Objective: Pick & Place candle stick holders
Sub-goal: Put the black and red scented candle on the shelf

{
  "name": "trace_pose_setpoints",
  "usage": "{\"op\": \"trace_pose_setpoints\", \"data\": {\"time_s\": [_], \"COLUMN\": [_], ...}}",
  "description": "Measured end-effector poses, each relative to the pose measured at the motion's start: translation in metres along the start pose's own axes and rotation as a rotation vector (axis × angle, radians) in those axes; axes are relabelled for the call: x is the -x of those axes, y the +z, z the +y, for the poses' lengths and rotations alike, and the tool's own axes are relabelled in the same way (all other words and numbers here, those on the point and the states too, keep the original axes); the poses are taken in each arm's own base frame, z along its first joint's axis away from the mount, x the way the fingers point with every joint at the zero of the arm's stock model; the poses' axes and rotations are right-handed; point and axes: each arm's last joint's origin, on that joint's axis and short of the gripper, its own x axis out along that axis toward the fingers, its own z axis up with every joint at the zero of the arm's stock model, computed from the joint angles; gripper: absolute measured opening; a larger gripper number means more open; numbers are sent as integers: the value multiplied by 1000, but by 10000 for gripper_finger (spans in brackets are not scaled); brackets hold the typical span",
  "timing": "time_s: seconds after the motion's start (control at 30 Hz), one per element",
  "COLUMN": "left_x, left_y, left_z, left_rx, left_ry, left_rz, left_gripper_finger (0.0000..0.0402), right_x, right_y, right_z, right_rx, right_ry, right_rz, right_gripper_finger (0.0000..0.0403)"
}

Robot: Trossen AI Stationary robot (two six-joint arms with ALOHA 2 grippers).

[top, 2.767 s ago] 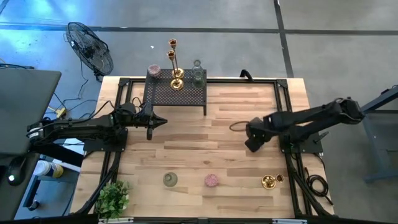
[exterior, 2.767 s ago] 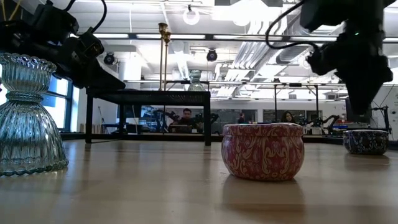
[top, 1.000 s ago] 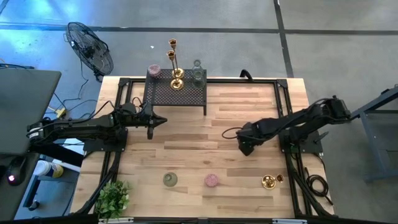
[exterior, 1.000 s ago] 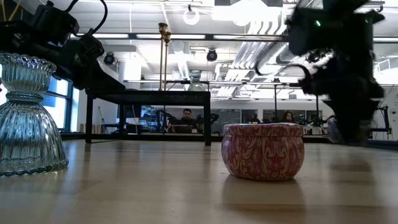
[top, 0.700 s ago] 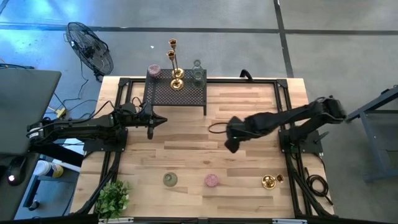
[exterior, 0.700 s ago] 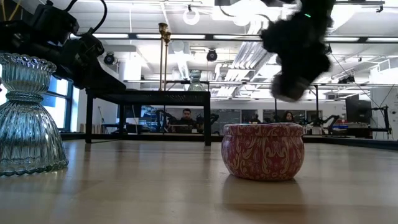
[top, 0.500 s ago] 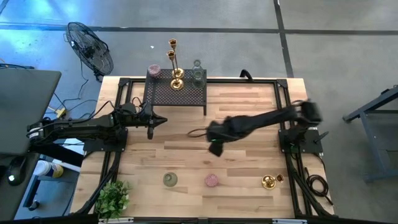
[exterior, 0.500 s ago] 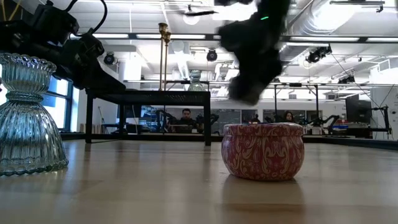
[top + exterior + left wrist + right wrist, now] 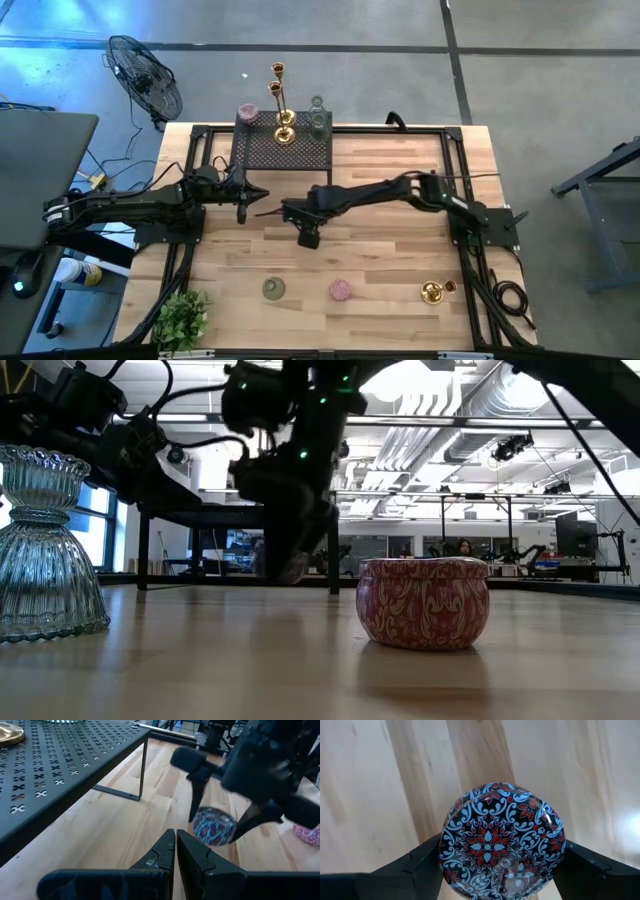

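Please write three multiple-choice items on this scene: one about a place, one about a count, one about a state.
1. Where is the pink tin?
A. on the black rack
B. on the table near its front edge
C. in the left gripper

2. How many tall gold candlesticks stand on the rack?
A. two
B. four
C. none

3. What is the right gripper doing?
A. hanging empty
B. holding a patterned round tin
C. gripping the plant

Answers: 1 B, the high view shows it on bare wood between the green glass holder and the squat gold one. 2 A, two stems rise there. 3 B, its fingers flank the tin.
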Motion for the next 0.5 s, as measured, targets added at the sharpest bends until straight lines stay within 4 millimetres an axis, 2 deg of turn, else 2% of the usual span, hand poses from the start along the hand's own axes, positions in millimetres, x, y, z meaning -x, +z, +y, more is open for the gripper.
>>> {"op": "trace_pose_setpoints", "data": {"time_s": [0.23,0.5], "left_x": [0,0], "left_y": [-1,-1], "left_z": [0,0], "left_rx": [2,2], "left_ry": [-1,-5], "left_rz": [7,8], "left_gripper_finger": [14,14], "right_x": [-17,-19], "right_y": [-1,1], "right_z": [-4,-3], "right_rx": [24,48], "right_ry": [-5,-6], "right_rz": [30,15], "right_gripper_finger": [288,296]}}
